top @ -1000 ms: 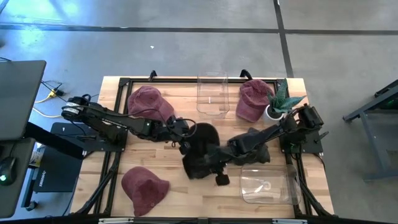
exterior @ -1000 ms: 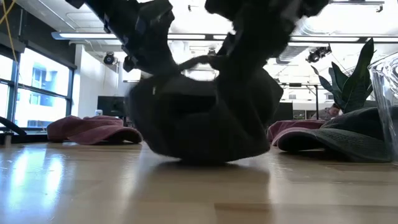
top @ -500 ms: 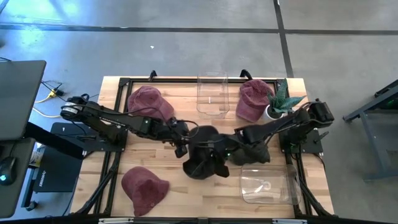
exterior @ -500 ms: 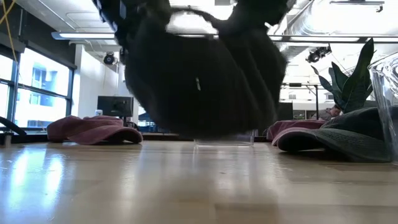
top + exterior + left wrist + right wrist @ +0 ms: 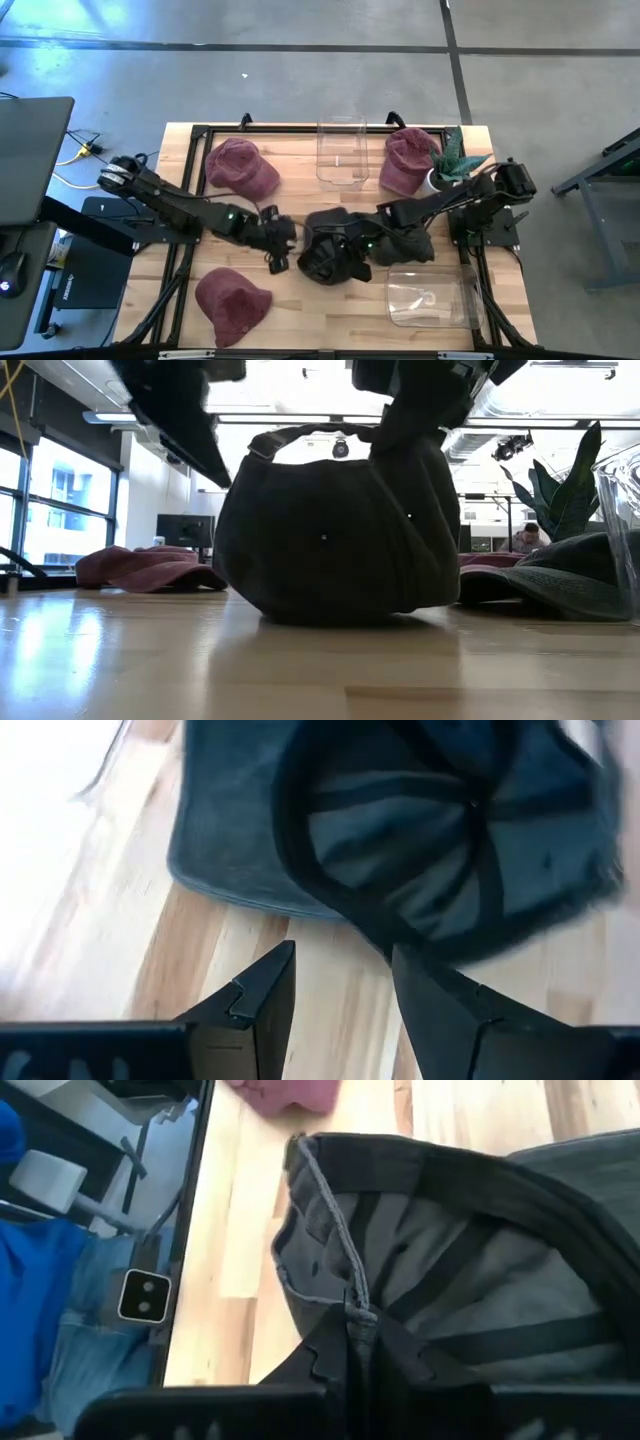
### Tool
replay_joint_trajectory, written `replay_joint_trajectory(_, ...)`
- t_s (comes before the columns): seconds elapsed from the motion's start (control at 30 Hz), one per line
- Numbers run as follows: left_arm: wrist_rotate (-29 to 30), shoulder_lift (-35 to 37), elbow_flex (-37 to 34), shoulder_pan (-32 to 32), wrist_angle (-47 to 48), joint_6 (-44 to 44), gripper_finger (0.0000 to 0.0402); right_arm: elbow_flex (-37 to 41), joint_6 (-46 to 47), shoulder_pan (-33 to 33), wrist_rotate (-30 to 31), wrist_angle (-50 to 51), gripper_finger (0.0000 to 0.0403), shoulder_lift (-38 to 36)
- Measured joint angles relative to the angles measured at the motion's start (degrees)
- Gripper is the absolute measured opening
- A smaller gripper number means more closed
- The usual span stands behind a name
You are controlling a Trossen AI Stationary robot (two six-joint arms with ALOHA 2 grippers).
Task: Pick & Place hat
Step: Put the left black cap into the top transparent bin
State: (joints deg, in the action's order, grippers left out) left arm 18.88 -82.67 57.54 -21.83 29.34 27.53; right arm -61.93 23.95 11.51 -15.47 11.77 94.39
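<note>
The dark hat (image 5: 335, 250) sits in the middle of the worktop (image 5: 300, 300), upside down. The right hand (image 5: 362, 246) pinches its rim tight. The left hand (image 5: 281, 248) is just left of the hat, let go, holding nothing. The hat is gripped, but I think it must yet go to its place.

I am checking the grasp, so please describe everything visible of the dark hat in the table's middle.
The dark hat is a soft fabric cap, turned so its seamed inside and strap show. It rests on the wooden table. The right end effector is shut on its rim; the left end effector is open, just beside it.
</note>
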Motion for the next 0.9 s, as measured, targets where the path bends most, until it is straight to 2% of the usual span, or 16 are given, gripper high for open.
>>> replay_joint_trajectory(0.2,6.84,-2.09,-0.04,-6.92,0.55,-9.41,0.0162,0.0,0.26,0.05,2.09,0.9,0.0016,-2.87)
replay_joint_trajectory(0.37,14.4,-5.69,-0.02,-10.5,-7.91,-10.65,0.0163,-0.04,0.99,-1.68,10.82,3.87,0.0015,-4.11)
replay_joint_trajectory(0.5,12.7,-8.9,0.01,-10.52,-17.53,-11.83,0.0163,-0.02,1.46,-3.49,12.59,5.16,0.0013,-1.74)
replay_joint_trajectory(0.67,10.52,-13.55,0.18,-8.74,-29.54,-14.76,0.0163,-0.02,1.09,-5.08,13.17,5.91,0.0033,1.11)
replay_joint_trajectory(0.8,8.86,-18.63,0.0,-5.06,-34.66,-14.96,0.0163,-0.02,-0.19,-5.62,16.04,6.61,0.0047,1.16)
replay_joint_trajectory(0.9,12.24,-22.03,0.08,-2.43,-35.54,-11.23,0.0163,-0.02,-0.94,-5.55,16.21,7.44,0.0054,1.01)
